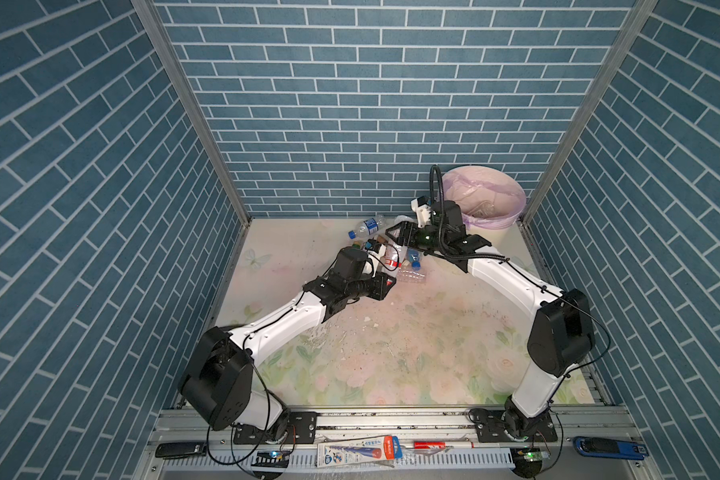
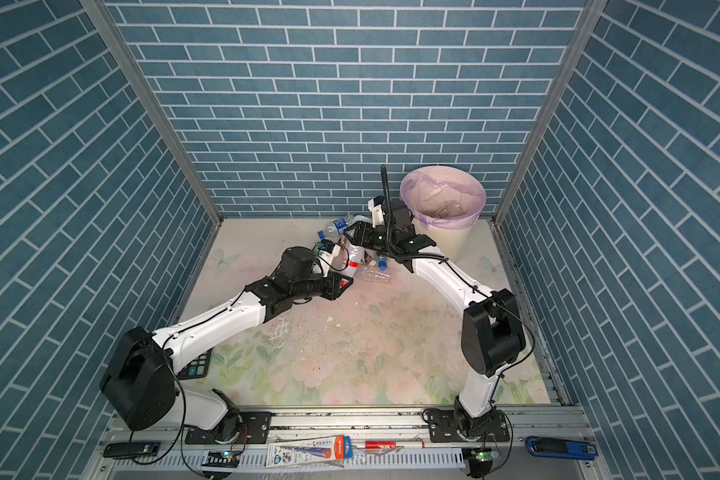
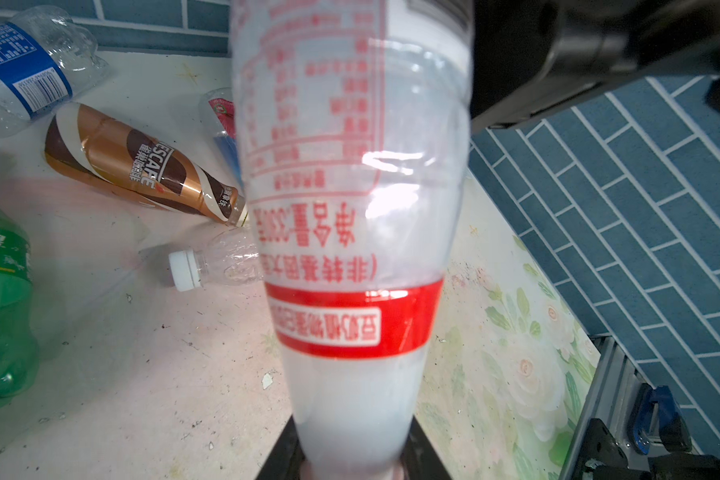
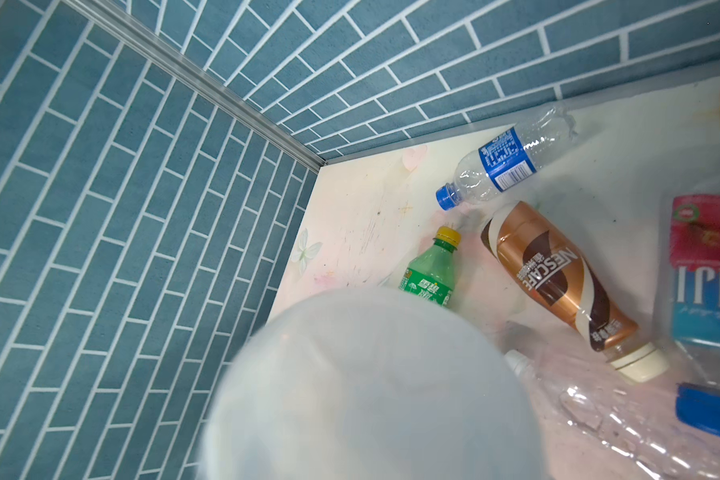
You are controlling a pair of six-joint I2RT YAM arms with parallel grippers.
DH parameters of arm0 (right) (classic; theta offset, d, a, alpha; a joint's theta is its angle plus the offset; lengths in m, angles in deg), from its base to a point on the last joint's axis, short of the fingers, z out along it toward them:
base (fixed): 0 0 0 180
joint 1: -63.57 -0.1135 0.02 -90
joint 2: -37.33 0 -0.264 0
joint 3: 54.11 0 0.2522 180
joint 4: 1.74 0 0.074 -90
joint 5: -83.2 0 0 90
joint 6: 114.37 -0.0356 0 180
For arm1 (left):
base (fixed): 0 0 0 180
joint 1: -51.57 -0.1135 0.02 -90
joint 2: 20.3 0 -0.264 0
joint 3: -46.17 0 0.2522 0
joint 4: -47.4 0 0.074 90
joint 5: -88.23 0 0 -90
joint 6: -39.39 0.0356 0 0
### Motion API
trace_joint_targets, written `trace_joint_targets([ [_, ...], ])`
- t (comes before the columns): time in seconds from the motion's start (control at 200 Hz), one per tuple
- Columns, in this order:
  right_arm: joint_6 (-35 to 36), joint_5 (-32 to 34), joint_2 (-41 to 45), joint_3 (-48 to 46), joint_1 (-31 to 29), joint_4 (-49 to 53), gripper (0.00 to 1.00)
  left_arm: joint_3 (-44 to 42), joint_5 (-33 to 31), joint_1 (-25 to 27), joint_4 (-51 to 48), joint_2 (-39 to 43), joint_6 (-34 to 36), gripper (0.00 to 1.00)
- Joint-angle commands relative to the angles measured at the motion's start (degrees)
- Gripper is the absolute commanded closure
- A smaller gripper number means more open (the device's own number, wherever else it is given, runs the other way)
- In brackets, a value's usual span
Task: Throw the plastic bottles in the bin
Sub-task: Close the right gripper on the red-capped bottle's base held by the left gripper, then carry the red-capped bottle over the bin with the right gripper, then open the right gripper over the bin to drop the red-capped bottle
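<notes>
In a top view the left gripper (image 1: 385,286) is clenched on the neck of a white bottle (image 1: 393,261) with a red band, held off the worktop (image 1: 391,357) near the middle of its far edge. The bottle's base reaches the right gripper (image 1: 398,233); whether that claw has closed on it cannot be told. The bin (image 1: 495,222) stands in the far right corner, with the other plastic bottles (image 1: 412,275) lying near the far edge. The left wrist view shows the white bottle (image 3: 350,249) filling the middle, with a brown bottle (image 3: 142,166), a green bottle (image 3: 1,299) and a blue-labelled bottle (image 3: 21,70) lying behind it. In the right wrist view the white bottle's base (image 4: 371,395) looms blurred and the jaws are out of sight.
</notes>
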Motion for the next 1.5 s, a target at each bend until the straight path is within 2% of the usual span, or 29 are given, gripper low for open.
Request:
trace_joint_targets([
  [0.0, 0.2, 0.2, -0.2, 3.5, 0.3, 0.1, 0.48, 1.5, -0.6, 0.1, 0.0, 1.4, 1.1, 0.64],
  [0.135, 1.5, 0.2, 0.3, 4.0, 0.2, 1.8, 0.61, 2.0, -1.3, 0.2, -0.2, 1.0, 1.0, 0.58],
  [0.305, 3.7, 0.7, 1.2, 5.6, 0.4, 4.2, 0.73, 3.8, -2.1, 0.2, -0.6, 0.6, 0.8, 0.41],
  [0.49, 7.6, 2.2, 3.1, 10.5, 2.3, 9.5, 0.76, 7.2, -3.2, 0.2, -1.5, 1.1, 1.1, 0.18],
  [0.605, 11.3, 3.7, 4.8, 15.4, 5.0, 14.2, 0.78, 10.8, -3.6, 0.2, -2.0, 1.8, 1.7, 0.01],
  [0.725, 16.0, 7.5, 6.9, 22.6, 8.3, 20.2, 0.79, 15.7, -2.9, 0.2, -2.2, 1.0, 2.6, 0.01],
  [0.875, 24.5, 17.8, 10.4, 30.3, 10.9, 24.2, 0.8, 22.8, -0.2, 0.1, -1.5, -1.7, 2.4, 0.01],
  [0.995, 31.0, 27.3, 13.4, 34.0, 12.1, 21.7, 0.81, 26.8, 1.1, 0.2, -0.3, -3.3, 2.2, 0.01],
  [1.155, 37.7, 36.6, 15.6, 37.0, 13.3, 13.9, 0.84, 29.0, 2.0, 0.2, 1.0, -4.5, 2.1, 0.01],
  [1.34, 40.7, 38.9, 11.8, 39.2, 16.3, 6.7, 0.85, 27.2, 2.5, 0.3, 3.0, -3.8, 1.1, 0.01],
  [1.445, 35.8, 36.6, 4.6, 42.5, 19.7, 11.6, 0.85, 25.8, 2.6, 0.2, 3.0, -3.1, 1.1, 0.01],
  [1.495, 33.0, 34.9, 1.1, 42.2, 21.0, 13.8, 0.8, 25.2, 2.5, 0.3, 2.6, -2.7, 1.4, 0.01],
])
